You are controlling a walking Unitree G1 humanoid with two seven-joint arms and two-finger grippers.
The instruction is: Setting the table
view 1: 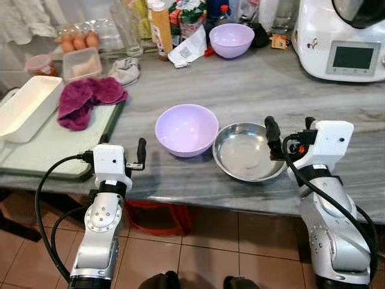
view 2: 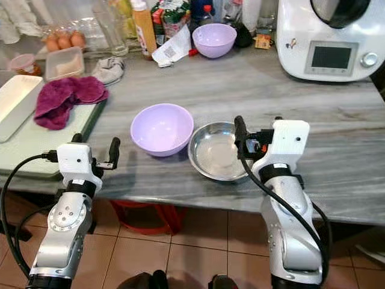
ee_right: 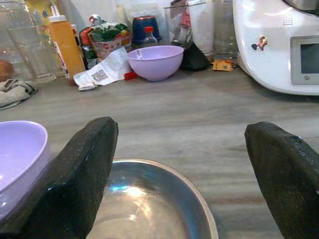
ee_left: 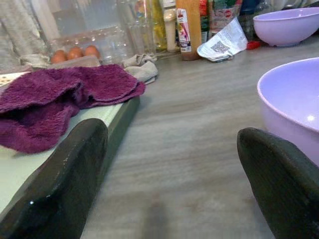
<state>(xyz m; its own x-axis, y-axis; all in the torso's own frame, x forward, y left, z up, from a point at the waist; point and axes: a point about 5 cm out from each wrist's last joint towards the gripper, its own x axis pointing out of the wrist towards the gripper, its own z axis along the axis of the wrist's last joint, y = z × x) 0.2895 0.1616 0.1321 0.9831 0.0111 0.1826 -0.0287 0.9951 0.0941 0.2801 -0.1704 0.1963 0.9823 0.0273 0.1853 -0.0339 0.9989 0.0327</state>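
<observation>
Showing QR-coded paper [ee_right: 105,71] behind bowls [view 1: 186,129]

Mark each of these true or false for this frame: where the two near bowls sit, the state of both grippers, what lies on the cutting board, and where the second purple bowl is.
1. The near purple bowl sits to the left of the steel bowl. True.
2. The right gripper is shut on the steel bowl's rim. False: its fingers are open and hold nothing, at the bowl's right edge.
3. The left gripper is open and empty. True.
4. A purple towel lies on the green cutting board. True.
5. The far purple bowl is stacked inside the steel bowl. False: it stands alone at the back of the counter.
</observation>
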